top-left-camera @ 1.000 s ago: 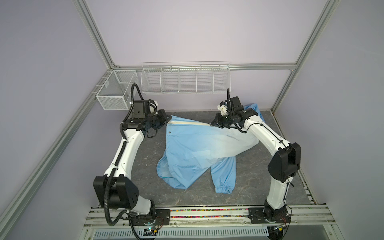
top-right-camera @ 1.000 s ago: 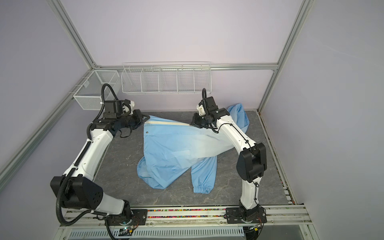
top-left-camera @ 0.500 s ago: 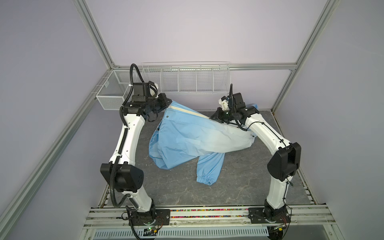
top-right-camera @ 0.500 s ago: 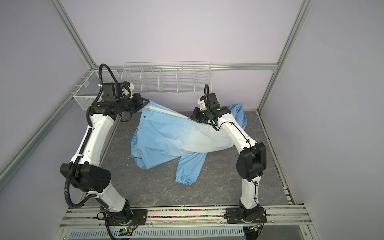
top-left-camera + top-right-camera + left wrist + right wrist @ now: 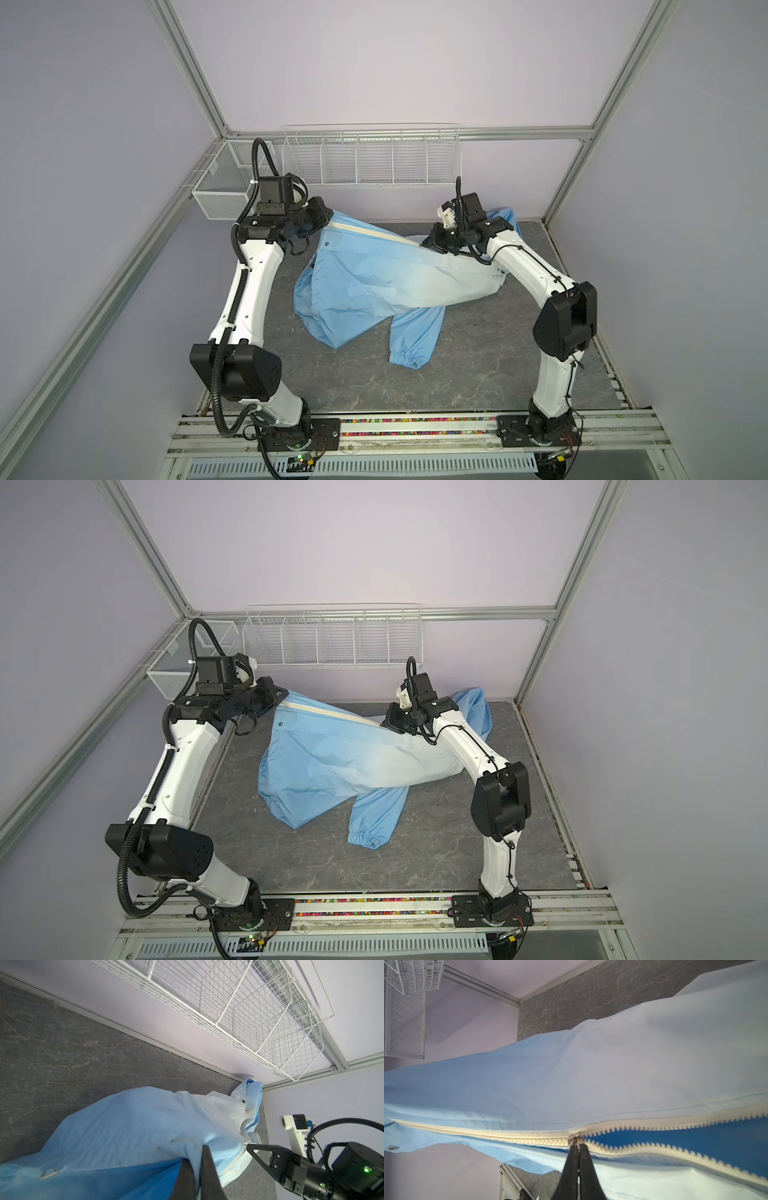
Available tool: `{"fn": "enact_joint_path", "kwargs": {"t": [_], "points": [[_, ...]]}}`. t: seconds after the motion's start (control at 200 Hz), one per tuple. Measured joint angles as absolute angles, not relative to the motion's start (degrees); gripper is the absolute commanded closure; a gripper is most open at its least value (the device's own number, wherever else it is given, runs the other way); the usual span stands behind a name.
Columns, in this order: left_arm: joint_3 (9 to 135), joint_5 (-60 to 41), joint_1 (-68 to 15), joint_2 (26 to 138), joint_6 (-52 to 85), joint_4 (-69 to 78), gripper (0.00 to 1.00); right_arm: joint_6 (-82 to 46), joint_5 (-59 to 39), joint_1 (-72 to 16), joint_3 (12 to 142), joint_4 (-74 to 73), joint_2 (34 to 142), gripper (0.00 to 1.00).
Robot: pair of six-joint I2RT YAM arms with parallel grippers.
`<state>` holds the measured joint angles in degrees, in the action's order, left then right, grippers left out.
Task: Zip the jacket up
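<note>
Jacket: the light-blue jacket (image 5: 374, 282) lies on the grey tabletop (image 5: 457, 374) below and in front of the wire rack (image 5: 374, 158). Its front edge is lifted into a taut line running roughly parallel to the rack.
Left gripper: the left gripper (image 5: 327, 217) sits under the rack's left end, jaws pinched tight on the jacket's edge at the joined end of the zipper (image 5: 365, 230).
Right gripper: the right gripper (image 5: 577, 1147) is below the rack's right end, jaws pressed together on the zipper slider (image 5: 576, 1139).
Zipper state: the teeth are meshed from the slider back toward the rack's left end. Toward the right end the two cream rows (image 5: 654, 1124) still gape, showing darker blue lining between them.
Step in hand: apparently mid-pull, with a good share of the zipper still to close.
Doing it well: keep the left grip fixed as an anchor so the closed run stays straight. Draw the slider along the line of the teeth toward the rack's right end without lifting or twisting.
Watch: the lower tooth row curves away from the upper one, so it should feed in flat.
Risk: thin fabric beside the teeth could catch in the slider, and the small pull could slip from the jaws if tugged sideways.
</note>
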<state>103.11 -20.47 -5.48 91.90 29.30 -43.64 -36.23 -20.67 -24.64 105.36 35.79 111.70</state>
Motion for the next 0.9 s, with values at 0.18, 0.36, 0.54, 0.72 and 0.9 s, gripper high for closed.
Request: {"fn": "enact_joint_path", "kwargs": {"t": [0.18, 0.36, 0.54, 0.72, 0.9], "points": [[103.11, -17.52, -5.45, 91.83, 28.75, -44.62, 1.0, -36.14, -20.36, -24.4, 105.19, 35.79, 111.7, 0.93], [103.22, -14.41, -5.41, 91.83, 27.97, -45.8, 1.0, -35.99, -20.38, -24.34, 105.19, 35.88, 111.7, 0.92], [103.39, -10.59, -5.39, 91.83, 27.64, -47.03, 1.0, -35.97, -20.38, -24.29, 105.19, 35.92, 111.7, 0.93], [103.74, -7.6, -5.34, 91.81, 27.07, -47.99, 1.0, -35.97, -20.43, -24.05, 105.19, 35.99, 111.7, 0.93], [104.4, -4.71, -5.34, 91.79, 26.57, -48.84, 1.0, -35.9, -20.6, -24.03, 105.19, 36.01, 111.7, 0.93]]}}
